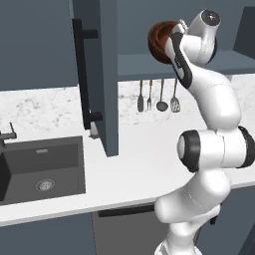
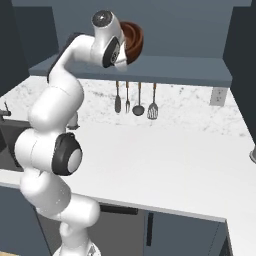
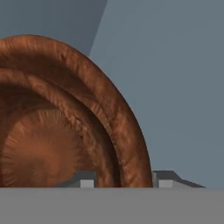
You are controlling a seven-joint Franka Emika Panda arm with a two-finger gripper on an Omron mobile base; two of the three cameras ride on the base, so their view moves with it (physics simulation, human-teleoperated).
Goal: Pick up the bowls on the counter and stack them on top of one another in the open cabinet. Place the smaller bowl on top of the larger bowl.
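the rigid, light, smooth reddish-brown wooden-looking round bowl (image 3: 127, 131) is pinched at its rim between narrow jaws, a second bowl (image 3: 48, 144) nested inside, over the blue-grey cabinet shelf (image 2: 175, 67).

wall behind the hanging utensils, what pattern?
White-grey speckled marble wall, best seen in the right base view.

four utensils (image 1: 157, 95) hang in a row on the speckled marble wall (image 1: 45, 107): from left, a spatula (image 1: 141, 96), a fork (image 1: 149, 94), a ladle (image 1: 162, 95) and a slotted turner (image 1: 175, 96). a dark sink (image 1: 42, 167) with round drain (image 1: 45, 185) lies at left, faucet (image 1: 6, 136) behind it. a wall outlet (image 2: 217, 96) sits at right.
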